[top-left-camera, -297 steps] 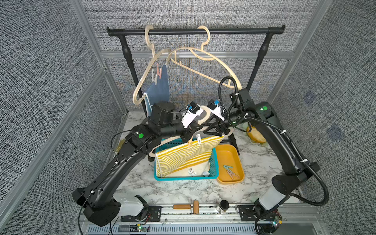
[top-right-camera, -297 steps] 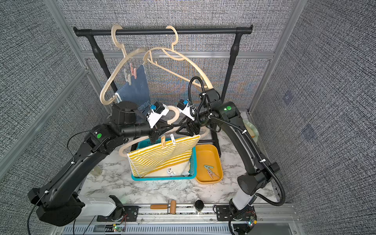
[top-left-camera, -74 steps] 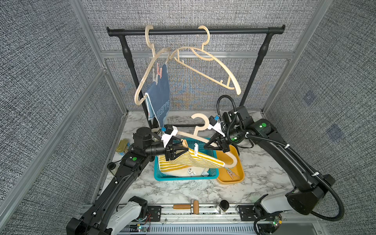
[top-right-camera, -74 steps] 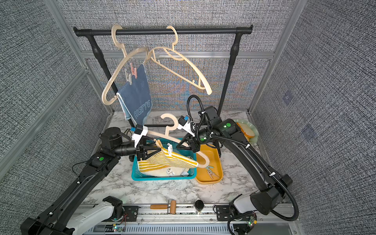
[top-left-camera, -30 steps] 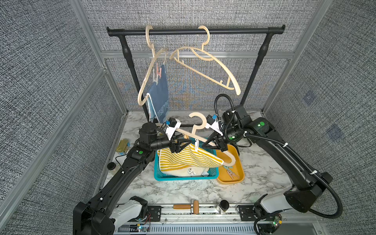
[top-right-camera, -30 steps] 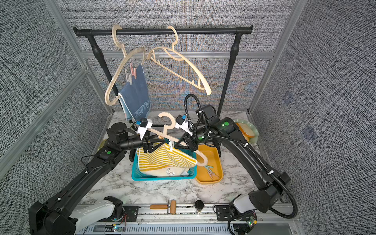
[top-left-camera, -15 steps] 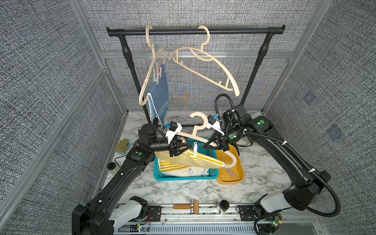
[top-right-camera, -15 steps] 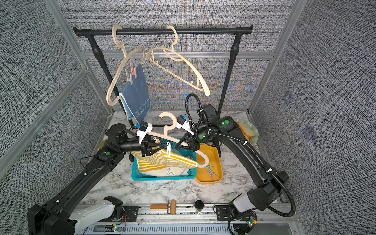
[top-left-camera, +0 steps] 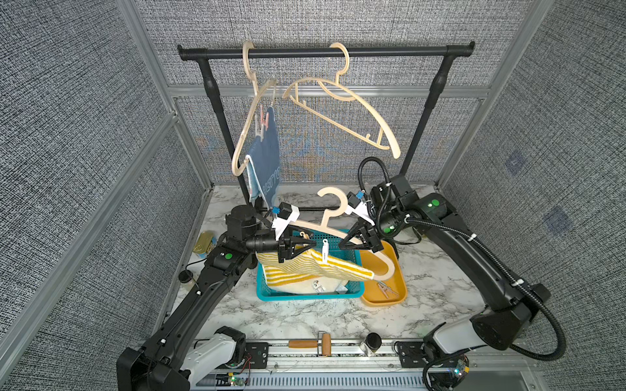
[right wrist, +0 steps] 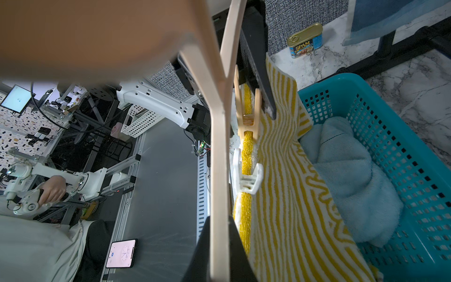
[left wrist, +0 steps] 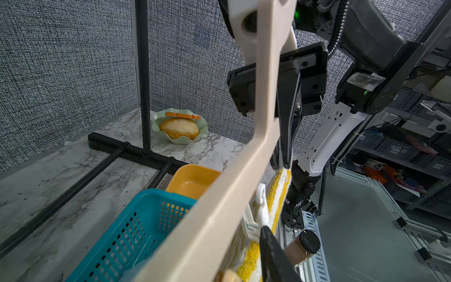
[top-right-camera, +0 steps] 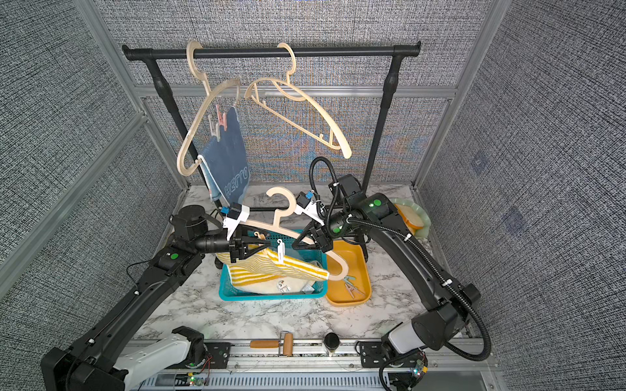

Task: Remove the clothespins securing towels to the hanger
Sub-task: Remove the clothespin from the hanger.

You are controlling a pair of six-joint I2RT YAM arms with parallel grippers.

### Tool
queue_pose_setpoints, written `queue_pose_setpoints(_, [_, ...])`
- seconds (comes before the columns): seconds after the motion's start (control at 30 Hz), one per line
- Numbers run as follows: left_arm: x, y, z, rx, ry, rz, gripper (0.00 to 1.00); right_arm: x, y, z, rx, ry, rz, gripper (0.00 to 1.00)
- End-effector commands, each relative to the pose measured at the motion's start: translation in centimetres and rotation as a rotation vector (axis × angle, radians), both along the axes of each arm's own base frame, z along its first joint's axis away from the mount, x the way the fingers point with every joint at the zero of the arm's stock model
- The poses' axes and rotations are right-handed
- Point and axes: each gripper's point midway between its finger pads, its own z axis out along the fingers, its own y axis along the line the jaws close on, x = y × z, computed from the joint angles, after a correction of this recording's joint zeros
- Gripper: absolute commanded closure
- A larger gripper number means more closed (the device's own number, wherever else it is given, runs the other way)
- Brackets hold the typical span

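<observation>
L tool (top-left-camera: 307, 246) has narrowed vs a sec ago, now at the beige clothespin (right wrist: 247, 114) mid-frame on the striped towel (right wrist: 288, 195); can't tell if it's pinching yet. Removal looks abt to start. R tool (top-left-camera: 345, 243) is pressed onto the hanger (right wrist: 217, 146). Beige peg and white clothespin (right wrist: 246, 175) lie across the hanger bar, handles up. Far, upper left: blue towel (top-left-camera: 267, 152) pinned on the rack (top-left-camera: 325, 52).

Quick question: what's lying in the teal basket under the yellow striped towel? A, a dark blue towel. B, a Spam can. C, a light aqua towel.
C: the right wrist view shows a light aqua towel bunched inside the teal basket, partly beneath the draped striped towel.
</observation>
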Motion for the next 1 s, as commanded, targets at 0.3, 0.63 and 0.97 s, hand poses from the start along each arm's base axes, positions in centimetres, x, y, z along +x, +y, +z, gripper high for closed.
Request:
queue_pose_setpoints(0.3, [-0.9,0.1,0.8,-0.026,0.025,-0.044,0.91,-0.2,0.4,0.8,0.053,-0.016,0.033,1.00])
queue_pose_setpoints(0.63, [0.7,0.4,1.5,-0.027,0.029,0.062,1.00,1.8,0.6,-0.3,-0.018,-0.048,-0.075,1.00])
queue_pose_setpoints(0.97, [2.4,2.2,5.0,-0.042,-0.066,0.293,1.00,5.2,1.3,-2.2,-0.090,-0.073,-0.223,1.00])
